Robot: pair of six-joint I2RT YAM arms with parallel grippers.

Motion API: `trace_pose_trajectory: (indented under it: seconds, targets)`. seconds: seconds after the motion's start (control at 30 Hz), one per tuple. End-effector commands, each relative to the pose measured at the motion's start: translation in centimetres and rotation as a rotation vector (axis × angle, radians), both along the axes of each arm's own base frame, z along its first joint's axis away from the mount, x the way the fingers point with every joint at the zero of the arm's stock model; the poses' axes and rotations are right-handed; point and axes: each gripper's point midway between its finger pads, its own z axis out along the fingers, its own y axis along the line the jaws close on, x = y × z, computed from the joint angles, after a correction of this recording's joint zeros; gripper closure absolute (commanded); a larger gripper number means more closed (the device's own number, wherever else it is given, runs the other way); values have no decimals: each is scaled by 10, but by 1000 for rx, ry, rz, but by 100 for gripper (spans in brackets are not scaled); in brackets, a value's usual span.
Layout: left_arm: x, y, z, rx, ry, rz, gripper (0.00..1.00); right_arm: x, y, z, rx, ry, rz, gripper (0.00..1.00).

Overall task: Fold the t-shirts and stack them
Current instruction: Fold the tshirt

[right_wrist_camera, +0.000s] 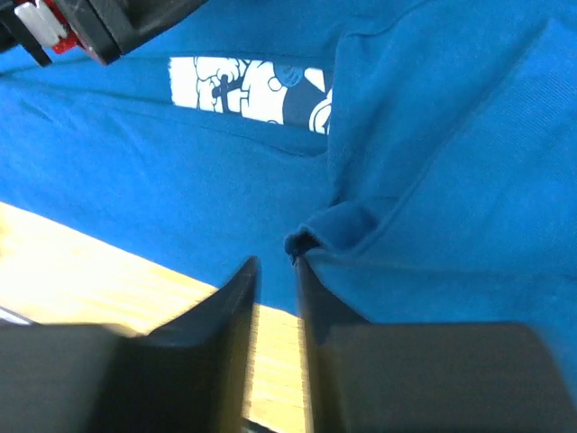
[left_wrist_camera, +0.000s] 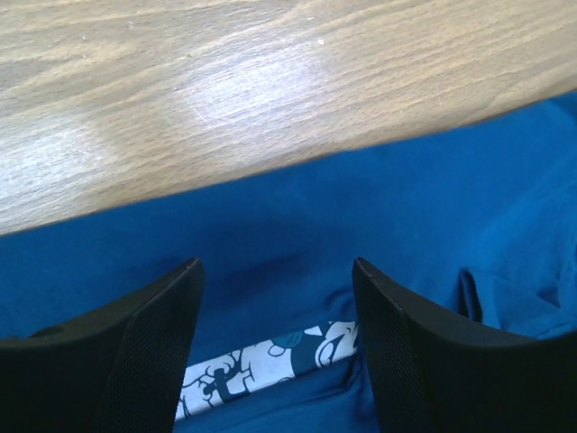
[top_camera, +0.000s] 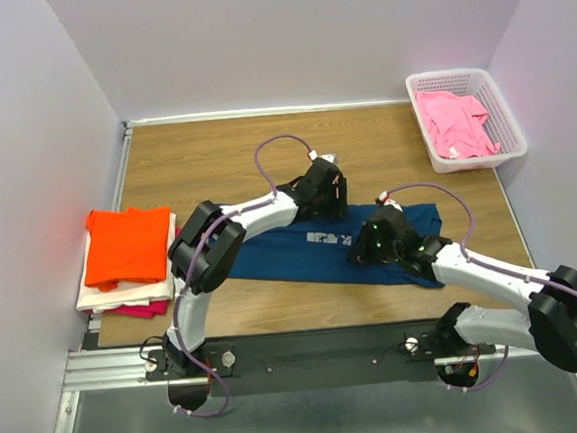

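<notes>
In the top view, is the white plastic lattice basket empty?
No, a crumpled pink cloth t-shirt lies inside the white plastic lattice basket.

you're working in a robot lab test cell, not a home: plain pale walls (top_camera: 286, 38) box in a wood-grain surface (top_camera: 215, 152) on three sides, and two cabled arms, the left arm (top_camera: 206, 247) and the right arm (top_camera: 490, 272), are bolted to a metal rail (top_camera: 111, 366) at its near edge. a blue t-shirt (top_camera: 282, 262), a stack of folded tees (top_camera: 127, 248) and a white lattice basket (top_camera: 457, 74) sit out as props.
</notes>
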Motion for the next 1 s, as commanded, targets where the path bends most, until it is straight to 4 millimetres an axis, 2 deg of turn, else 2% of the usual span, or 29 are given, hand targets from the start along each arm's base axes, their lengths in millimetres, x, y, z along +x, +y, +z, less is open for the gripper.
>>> trace_pose_trajectory:
  seconds: [0.0, 0.03, 0.07, 0.17, 0.23, 0.3, 0.37, 0.47, 0.5, 0.53, 0.6, 0.63, 0.87, 0.97]
  targets:
    - [0, -6, 11, -11, -26, -35, 26, 13, -9, 16, -48, -73, -62, 62]
    - [-1, -6, 12, -11, -30, -36, 26, 20, -11, 30, -53, -108, -84, 59]
    - [-1, -5, 15, -11, -34, -34, 26, 19, -20, 33, -88, -111, -105, 57]
    - [-2, -3, 24, -19, -51, -38, 26, 30, -45, 59, -184, -181, -189, 52]
    - [-4, -1, 29, -23, -57, -39, 26, 39, -65, 67, -265, -214, -254, 52]
    - [-7, 2, 31, -26, -54, -39, 26, 48, -79, 65, -306, -188, -277, 52]
    - [-9, 3, 32, -33, -54, -39, 27, 54, -85, 55, -334, -150, -280, 52]
    - [-24, 7, 35, -58, -40, -62, 27, 64, -92, 49, -380, -125, -283, 53]
    - [-27, 6, 44, -85, -53, -69, 28, 65, -93, 44, -393, -113, -284, 53]
    - [-35, 11, 36, -76, -37, -74, 28, 69, -96, 37, -412, -88, -285, 53]
    - [-42, 11, 46, -111, -47, -86, 29, 76, -97, 30, -421, -75, -278, 53]
    - [-49, 14, 40, -106, -35, -92, 29, 78, -98, 19, -442, -46, -269, 53]
    - [-66, 17, 48, -139, -44, -117, 29, 94, -91, -9, -464, 12, -233, 54]
    - [-68, 17, 50, -142, -47, -124, 29, 95, -86, -12, -441, 20, -221, 54]
